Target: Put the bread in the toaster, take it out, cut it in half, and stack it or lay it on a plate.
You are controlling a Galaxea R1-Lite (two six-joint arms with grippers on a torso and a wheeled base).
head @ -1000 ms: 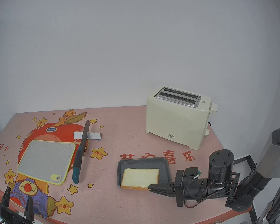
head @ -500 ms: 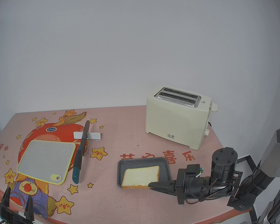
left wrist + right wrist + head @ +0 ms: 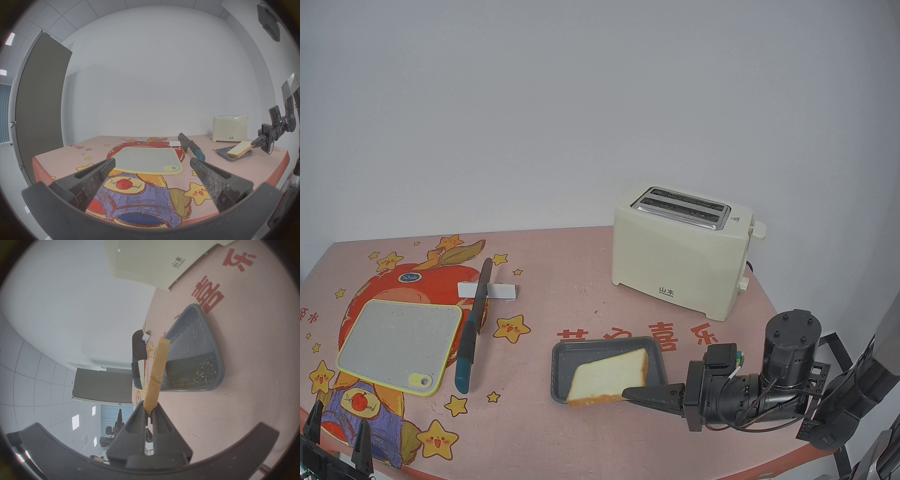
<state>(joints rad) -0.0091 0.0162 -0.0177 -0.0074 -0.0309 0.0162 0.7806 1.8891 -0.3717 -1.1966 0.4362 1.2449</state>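
A slice of white bread (image 3: 609, 377) is tilted up over the dark grey tray (image 3: 594, 350), its right edge raised. My right gripper (image 3: 627, 394) is shut on the bread's near right corner. In the right wrist view the bread (image 3: 157, 371) runs edge-on from the right gripper (image 3: 149, 410) over the tray (image 3: 200, 377). The cream toaster (image 3: 681, 249) stands behind the tray with both slots empty. My left gripper (image 3: 153, 175) stands open at the table's near left corner, nothing between its fingers; from there the bread (image 3: 239, 149) shows far off.
A grey cutting board with a yellow-green rim (image 3: 397, 344) lies at the left. A knife with a teal handle (image 3: 471, 331) lies beside it, its blade resting on a small white block (image 3: 487, 290). The toaster's lever (image 3: 757, 230) faces right.
The right gripper has turned and risen a little, lifting the bread's right edge off the tray so the slice now tilts. The left arm has stayed still.
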